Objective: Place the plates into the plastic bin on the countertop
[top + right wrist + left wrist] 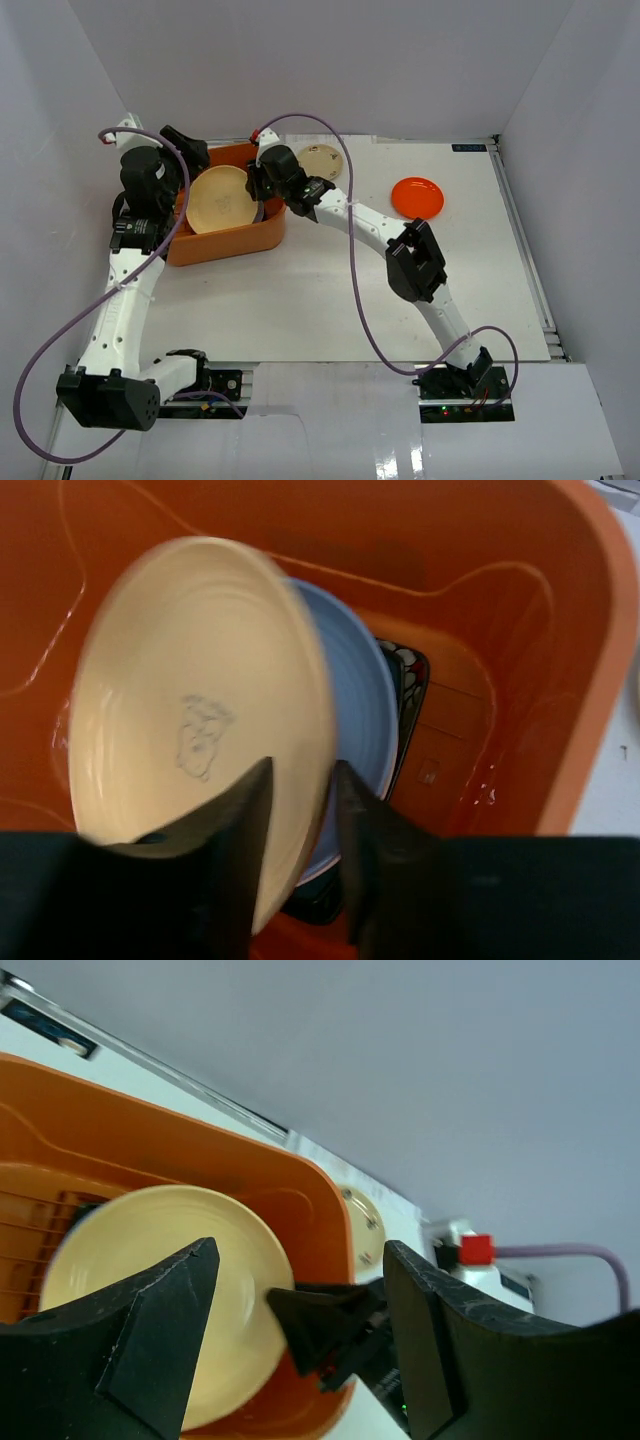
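The orange plastic bin (225,240) sits at the left of the white countertop (300,300). A round cream plate (190,680) leans tilted inside it, blurred, over a light blue plate (360,710) and a black floral square plate (408,695). My right gripper (302,768) straddles the cream plate's rim with its jaws slightly parted and a thin gap at the right finger. My left gripper (300,1250) hovers open and empty over the bin's far left rim (200,1150). A small tan plate (322,162) and an orange-red plate (417,197) lie outside the bin.
White walls enclose the countertop on three sides. The right arm (415,262) stretches diagonally across the middle of the table toward the bin. Purple cables (355,290) loop over both arms.
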Tool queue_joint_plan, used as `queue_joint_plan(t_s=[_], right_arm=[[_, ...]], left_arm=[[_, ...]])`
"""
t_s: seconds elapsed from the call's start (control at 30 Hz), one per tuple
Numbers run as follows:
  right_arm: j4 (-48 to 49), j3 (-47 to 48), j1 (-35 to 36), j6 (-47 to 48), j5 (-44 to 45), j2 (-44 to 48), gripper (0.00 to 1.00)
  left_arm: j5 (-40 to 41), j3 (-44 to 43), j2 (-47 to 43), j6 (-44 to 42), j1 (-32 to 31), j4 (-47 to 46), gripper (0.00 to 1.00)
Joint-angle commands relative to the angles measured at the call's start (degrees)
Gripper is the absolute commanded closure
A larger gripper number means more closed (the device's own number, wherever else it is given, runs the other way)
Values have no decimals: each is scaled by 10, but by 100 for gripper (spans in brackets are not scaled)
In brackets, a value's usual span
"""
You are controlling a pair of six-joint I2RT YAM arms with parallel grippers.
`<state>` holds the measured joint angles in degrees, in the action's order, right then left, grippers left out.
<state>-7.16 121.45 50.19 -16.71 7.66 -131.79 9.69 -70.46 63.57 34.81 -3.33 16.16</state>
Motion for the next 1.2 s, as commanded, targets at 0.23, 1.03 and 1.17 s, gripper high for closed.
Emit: queue_joint_plan(t_s=[0.23,1.03,1.17], right_arm=[[63,-151,-58,-2,-5,176,48],[250,-808,-534,-191,-150,598,73],[252,-813,-545,-194,-169,586,68]], left_arm=[[-158,-11,31,57,-54,-12,23],[103,-283,582,419,-345,-116,33],[132,-388,678,447,-335,-55,32]])
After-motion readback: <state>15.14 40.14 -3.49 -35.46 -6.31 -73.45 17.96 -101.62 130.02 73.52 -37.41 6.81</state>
